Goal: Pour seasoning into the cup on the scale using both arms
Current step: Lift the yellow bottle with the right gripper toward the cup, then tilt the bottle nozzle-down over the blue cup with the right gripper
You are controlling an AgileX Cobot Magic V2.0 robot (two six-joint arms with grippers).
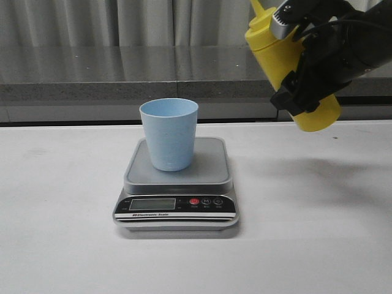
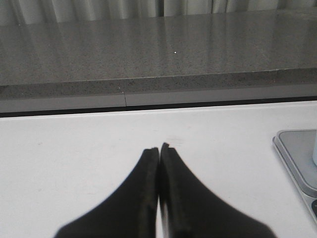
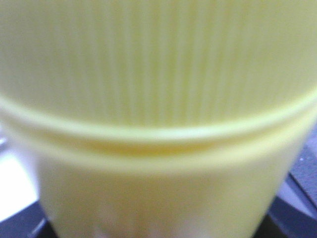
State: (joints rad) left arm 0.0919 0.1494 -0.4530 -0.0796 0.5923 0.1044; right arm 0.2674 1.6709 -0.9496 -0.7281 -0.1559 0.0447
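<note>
Your right hand (image 1: 309,76) clamps the seasoning (image 1: 275,52) aloft, tilted toward the cup (image 1: 168,133) for pouring; your left hand (image 2: 159,148) rests closed, empty.

The black right arm with its black gripper (image 1: 300,76) sits in the upper right of the front frame, clamped around a tilted tall yellow plastic squeeze bottle (image 1: 275,52) (held aloft). The black left gripper (image 2: 159,148) has its fingers pressed together, bottom centre of the left wrist frame.

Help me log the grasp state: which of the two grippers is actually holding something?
The right gripper: it clamps the yellow seasoning bottle, tilted in the air right of the scale. The left gripper is shut on nothing, well above the table.
</note>
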